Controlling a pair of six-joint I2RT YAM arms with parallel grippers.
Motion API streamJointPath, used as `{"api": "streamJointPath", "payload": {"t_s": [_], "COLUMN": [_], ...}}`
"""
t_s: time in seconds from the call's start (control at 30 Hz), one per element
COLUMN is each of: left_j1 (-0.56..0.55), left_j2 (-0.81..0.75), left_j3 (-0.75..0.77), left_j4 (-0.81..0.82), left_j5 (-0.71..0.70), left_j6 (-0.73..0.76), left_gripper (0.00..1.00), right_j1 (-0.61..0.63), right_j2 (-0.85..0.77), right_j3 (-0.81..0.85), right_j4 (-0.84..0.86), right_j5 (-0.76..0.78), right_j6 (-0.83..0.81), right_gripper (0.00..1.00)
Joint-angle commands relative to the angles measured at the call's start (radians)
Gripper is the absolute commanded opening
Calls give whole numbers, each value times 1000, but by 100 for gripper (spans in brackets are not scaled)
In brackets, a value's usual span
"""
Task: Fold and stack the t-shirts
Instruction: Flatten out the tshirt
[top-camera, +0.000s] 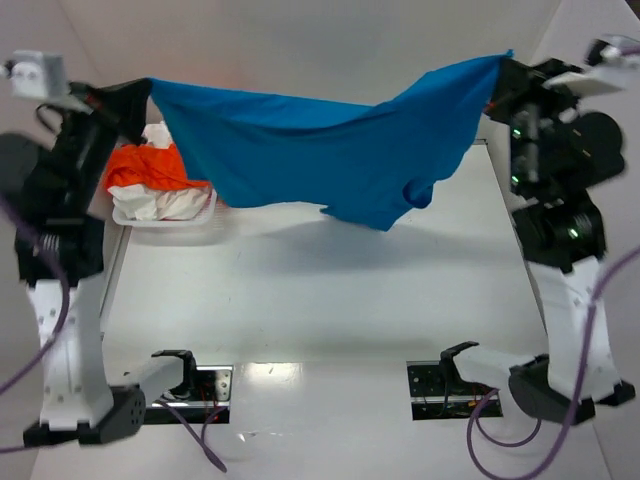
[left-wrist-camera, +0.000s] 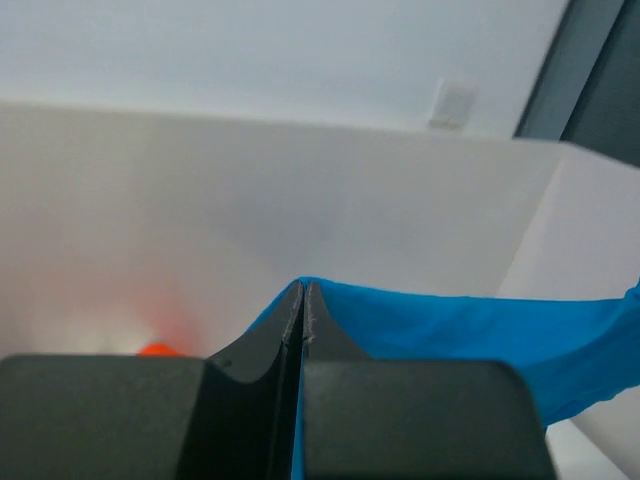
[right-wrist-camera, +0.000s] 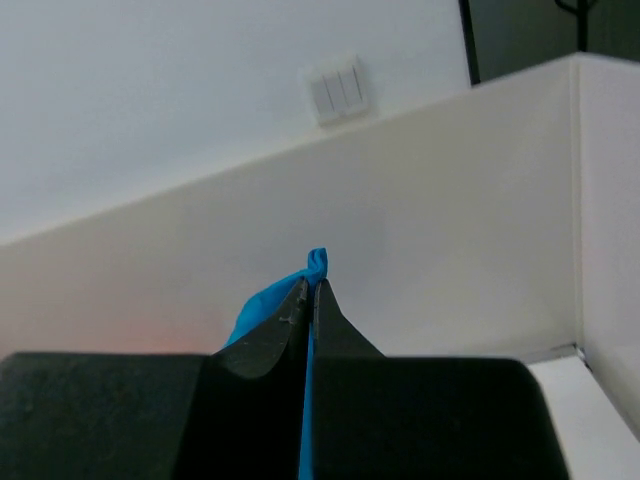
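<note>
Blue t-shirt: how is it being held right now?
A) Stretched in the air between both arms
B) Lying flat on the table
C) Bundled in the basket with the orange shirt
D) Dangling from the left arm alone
A: the blue t-shirt hangs spread in the air, one end pinched in the left arm's fingers and the other end in the right arm's fingers.

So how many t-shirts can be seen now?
3. The blue shirt hangs stretched between the left gripper and right gripper; the orange shirt and a white shirt lie bunched in the basket at far left. More may be hidden beneath.
</note>
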Motion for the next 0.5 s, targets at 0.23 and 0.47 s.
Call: {"api": "streamJointPath", "payload": {"t_s": [0.23,0.47], "left_j1": [-9,-20], "left_j2": [-425,-468], "left_j3": [-104,-283], "left_j4": [-68,-40], "left_j5": [-117,-178], "left_j6": [-21,-55], "left_gripper": [0,0], "right_j1": [-10,-10], "right_j2": [-279,-258], "right_j3": [127,98], "right_j4": [-102,-123], "right_j5": [-60,-50], "right_j6": [6,-17], "right_gripper": [0,0]}}
